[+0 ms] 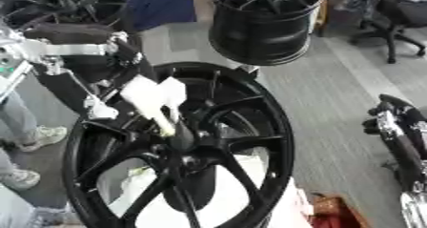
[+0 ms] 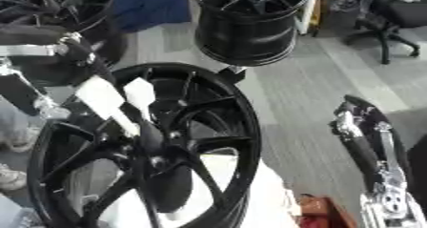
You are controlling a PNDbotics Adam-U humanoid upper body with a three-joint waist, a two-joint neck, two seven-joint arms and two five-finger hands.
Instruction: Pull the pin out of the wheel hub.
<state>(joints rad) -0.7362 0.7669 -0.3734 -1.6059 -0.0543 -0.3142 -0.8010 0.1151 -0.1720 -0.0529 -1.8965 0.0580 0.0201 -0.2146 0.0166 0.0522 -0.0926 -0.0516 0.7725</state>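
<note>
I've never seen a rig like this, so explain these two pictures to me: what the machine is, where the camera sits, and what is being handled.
Both pictures come from the two eyes of a camera in a humanoid robot's head, looking down. In front stands a large black wheel hub with spokes. The robot's left hand, black and silver, reaches in from the left, fingers pointing toward the centre of the spokes; the pin itself cannot be made out. The right hand, black and silver, shows idle at the right edge. Another black wheel stands behind, raised above the grey floor.
</note>
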